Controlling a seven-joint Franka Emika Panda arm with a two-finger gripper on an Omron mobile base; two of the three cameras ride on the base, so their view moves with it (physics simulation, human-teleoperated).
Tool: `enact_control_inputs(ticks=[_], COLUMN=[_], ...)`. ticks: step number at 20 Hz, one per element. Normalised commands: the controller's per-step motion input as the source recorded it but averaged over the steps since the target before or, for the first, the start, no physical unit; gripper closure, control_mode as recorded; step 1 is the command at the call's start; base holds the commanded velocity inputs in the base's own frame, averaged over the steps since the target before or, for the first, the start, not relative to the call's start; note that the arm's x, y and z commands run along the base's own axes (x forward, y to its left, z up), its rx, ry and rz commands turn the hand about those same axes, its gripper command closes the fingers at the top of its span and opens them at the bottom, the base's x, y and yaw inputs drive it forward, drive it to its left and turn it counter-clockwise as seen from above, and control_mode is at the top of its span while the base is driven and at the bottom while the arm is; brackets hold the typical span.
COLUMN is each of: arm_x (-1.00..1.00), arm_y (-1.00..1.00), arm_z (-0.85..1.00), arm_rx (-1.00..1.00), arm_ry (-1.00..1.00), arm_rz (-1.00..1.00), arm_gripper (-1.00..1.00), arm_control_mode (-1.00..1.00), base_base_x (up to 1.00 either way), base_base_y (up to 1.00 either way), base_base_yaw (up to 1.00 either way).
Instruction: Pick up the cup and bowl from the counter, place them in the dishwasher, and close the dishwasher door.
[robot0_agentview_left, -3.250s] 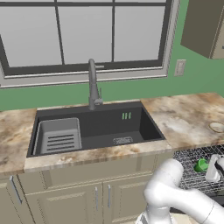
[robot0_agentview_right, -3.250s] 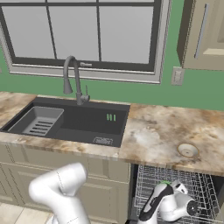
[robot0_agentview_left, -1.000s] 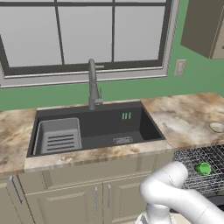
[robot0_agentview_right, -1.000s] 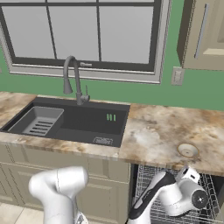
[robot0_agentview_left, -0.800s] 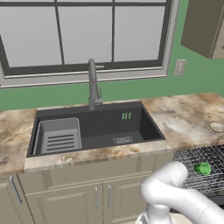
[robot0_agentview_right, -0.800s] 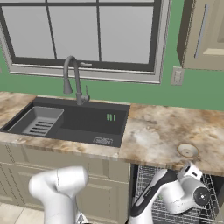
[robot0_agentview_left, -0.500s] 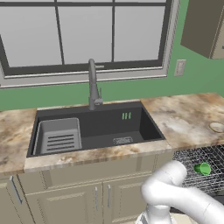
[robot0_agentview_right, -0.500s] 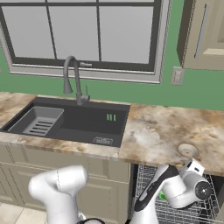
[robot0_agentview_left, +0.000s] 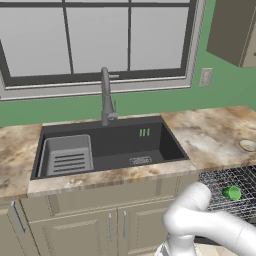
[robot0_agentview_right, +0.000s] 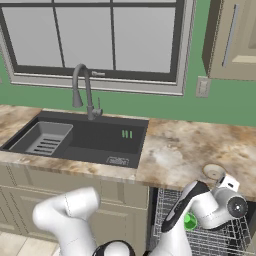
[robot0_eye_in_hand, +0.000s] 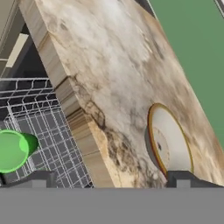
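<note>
Kitchen counter (robot0_agentview_right: 190, 150) and open dishwasher (robot0_agentview_right: 220, 240) occupy the right side. Nearest, the cup (robot0_agentview_right: 189, 220) now lies released in the rack. The gripper (robot0_agentview_right: 226, 181) has risen to counter level, jaws wide and empty. Beyond, the bowl (robot0_agentview_right: 215, 172) awaits pickup.

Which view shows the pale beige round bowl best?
The hand view: the pale beige round bowl sits large and close, near the counter edge. In the left base view and right base view it is small.
</note>
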Motion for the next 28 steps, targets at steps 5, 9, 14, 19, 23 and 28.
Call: enact_control_inputs(ticks=[5,9,14,19,23,28], arm_x=[0.19,0.21,0.25,0.2,0.2,0.11], arm_y=[-0.27,-0.19,-0.11,-0.09,-0.1,-0.03], arm_z=[0.0,0.0,0.01,0.03,0.01,0.12], arm_rx=[0.0,0.0,0.0,0.0,0.0,0.0], arm_ry=[0.0,0.0,0.0,0.0,0.0,0.0], arm_rz=[0.01,0.05,0.06,0.05,0.04,0.02], arm_gripper=[-1.0,-1.0,-1.0,-1.0,-1.0,-1.0], arm_control_mode=[-1.0,-1.0,-1.0,-1.0,-1.0,-1.0], base_base_x=[0.0,0.0,0.0,0.0,0.0,0.0], base_base_y=[0.0,0.0,0.0,0.0,0.0,0.0], base_base_yaw=[0.0,0.0,0.0,0.0,0.0,0.0])
